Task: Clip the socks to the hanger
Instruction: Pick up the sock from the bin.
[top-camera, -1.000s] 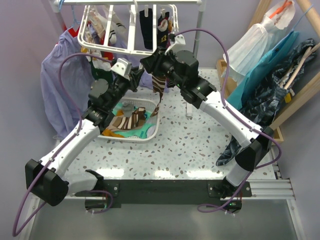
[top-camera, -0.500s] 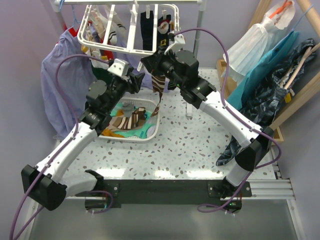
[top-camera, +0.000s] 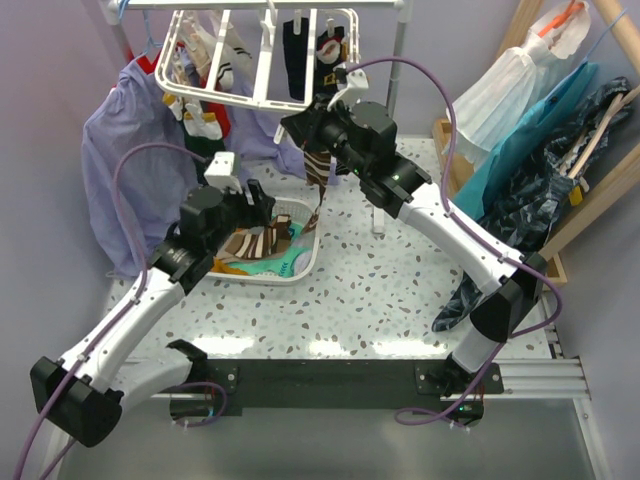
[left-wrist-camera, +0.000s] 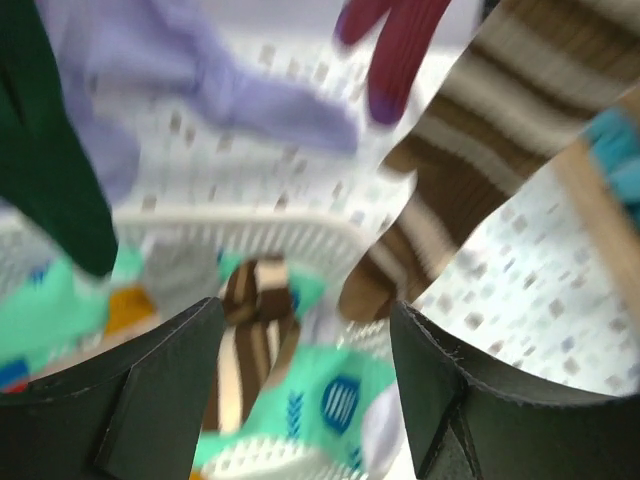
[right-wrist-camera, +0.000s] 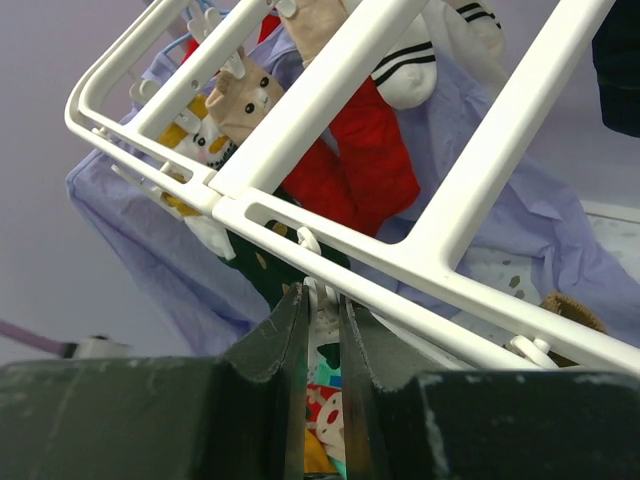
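Pinching clip (right-wrist-camera: 317, 288) under hanger (right-wrist-camera: 420, 268) edge, right gripper (right-wrist-camera: 320, 305); left gripper (left-wrist-camera: 307, 315) agape.

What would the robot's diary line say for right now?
left gripper: open above basket of socks | right gripper: shut on clip of hanger | brown striped sock: hanging near right gripper

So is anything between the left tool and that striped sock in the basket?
Nothing visible. The open left tool is tilted well over toward the striped sock atop the basket pile; the hanging striped sock dangles off to one side.
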